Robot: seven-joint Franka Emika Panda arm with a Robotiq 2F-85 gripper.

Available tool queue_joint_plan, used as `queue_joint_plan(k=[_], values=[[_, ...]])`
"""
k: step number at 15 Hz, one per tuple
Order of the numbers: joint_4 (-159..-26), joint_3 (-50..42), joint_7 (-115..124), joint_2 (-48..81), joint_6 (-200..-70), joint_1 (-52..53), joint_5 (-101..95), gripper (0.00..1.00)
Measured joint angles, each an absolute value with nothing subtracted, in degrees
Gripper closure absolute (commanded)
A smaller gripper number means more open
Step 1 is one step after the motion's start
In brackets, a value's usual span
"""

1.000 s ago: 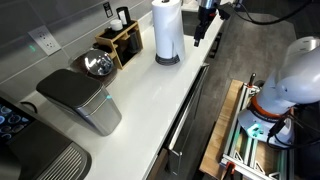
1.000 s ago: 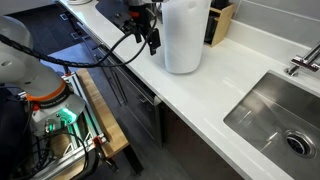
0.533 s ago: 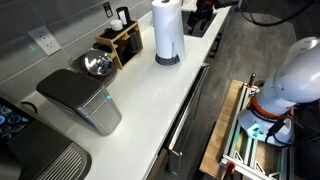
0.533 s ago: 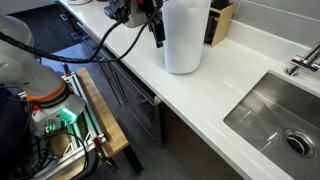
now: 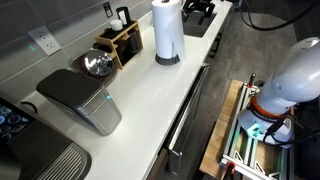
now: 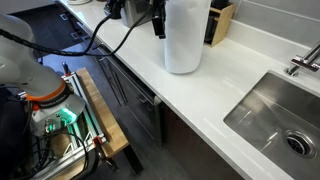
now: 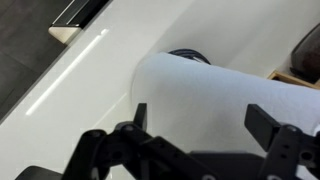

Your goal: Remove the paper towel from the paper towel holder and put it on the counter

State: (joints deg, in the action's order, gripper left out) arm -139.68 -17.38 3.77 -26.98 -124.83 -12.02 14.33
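Note:
The paper towel (image 5: 167, 30) is a tall white roll standing upright on the dark round base of the paper towel holder (image 5: 166, 60) on the white counter (image 5: 150, 100). It also shows in an exterior view (image 6: 186, 35) and fills the wrist view (image 7: 220, 95), where the holder's dark base (image 7: 186, 54) shows at its far end. My gripper (image 5: 200, 9) is open and empty, up near the top of the roll, just beside it. In the wrist view the two fingers (image 7: 205, 115) stand in front of the roll without touching it.
A wooden caddy (image 5: 122, 40) stands beside the roll. A steel bowl (image 5: 97, 65) and a grey bin (image 5: 80, 100) stand further along the counter. A sink (image 6: 270, 120) is set into the counter. Dark cabinet fronts run below the counter's edge.
My gripper has risen from halfway down the roll's side to near its top and moved closer to it. The roll has not moved.

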Motion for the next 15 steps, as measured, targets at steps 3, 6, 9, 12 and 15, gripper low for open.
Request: queue_joint_plan(k=[3, 6, 9, 12, 15], values=[[-138.9, -17.5, 6.4, -26.9, -125.8, -12.2, 21.2, 0.0], [-138.6, -18.1, 6.0, -26.9, -128.1, -12.2, 27.5, 0.0], [-138.6, -18.7, 4.4, -27.0, -129.3, -12.0, 32.2, 0.0], [-138.6, -19.0, 2.1, -27.0, -130.0, -11.7, 37.2, 0.0], [-138.6, -18.9, 0.2, -27.0, -130.2, -11.6, 40.1, 0.0]])
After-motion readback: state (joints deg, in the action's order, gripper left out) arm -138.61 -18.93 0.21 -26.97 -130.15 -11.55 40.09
